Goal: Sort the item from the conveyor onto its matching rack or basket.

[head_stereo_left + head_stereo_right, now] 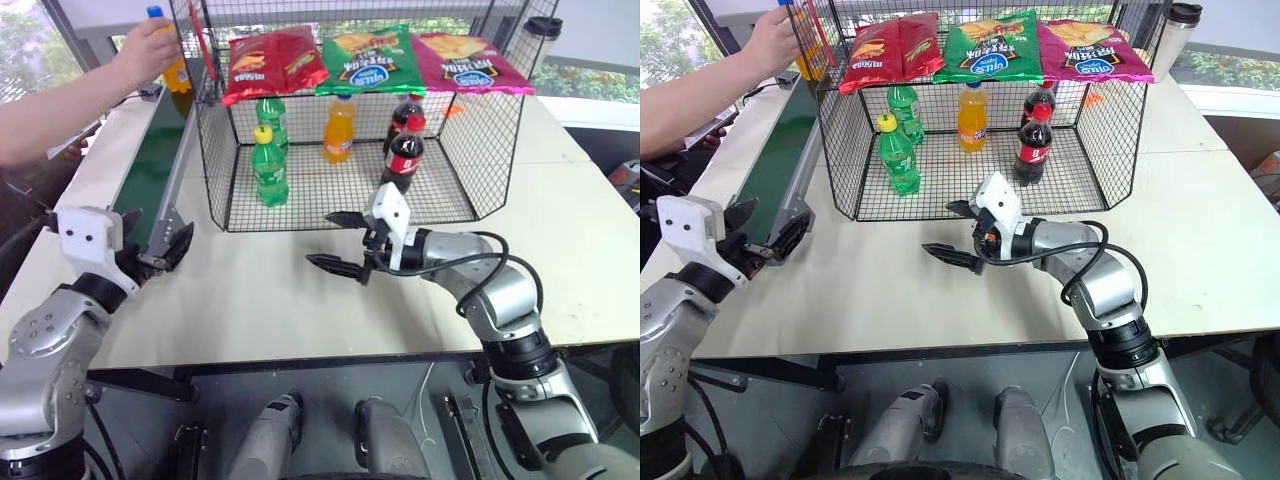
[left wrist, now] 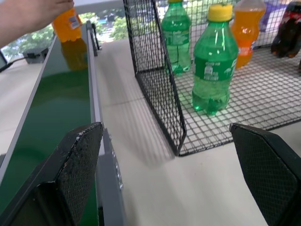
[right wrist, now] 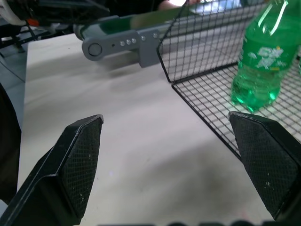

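Orange soda in a small clear bottle [image 1: 175,70] with a blue cap stands at the far end of the conveyor [image 1: 150,170], and a person's hand [image 1: 148,50] is wrapped around it from the left. That dark-green belt in its grey frame runs along the left side of the table [image 1: 560,250], from far to near, and its near end sits just beside my left gripper [image 1: 155,240]. My left fingers are spread wide with nothing between them, hanging over the belt's near end and the table edge.

Right of the belt stands the black wire cage [image 1: 480,150], its open front facing me. On its grid floor I see two green bottles [image 1: 268,165] with yellow caps at the left, one behind the other, a blue-capped orange soda [image 1: 340,128] in the middle toward the back, and two dark cola bottles [image 1: 405,155] with red caps at the right. Three snack bags lie on the flat top shelf: red [image 1: 272,62], green [image 1: 365,60] and magenta [image 1: 470,62].

My right gripper [image 1: 338,240] hovers above the bare tabletop just in front of the cage's open side, fingers parted wide and holding nothing, pointing toward the left. A dark-lidded cup [image 1: 540,35] stands at the far right behind the cage.
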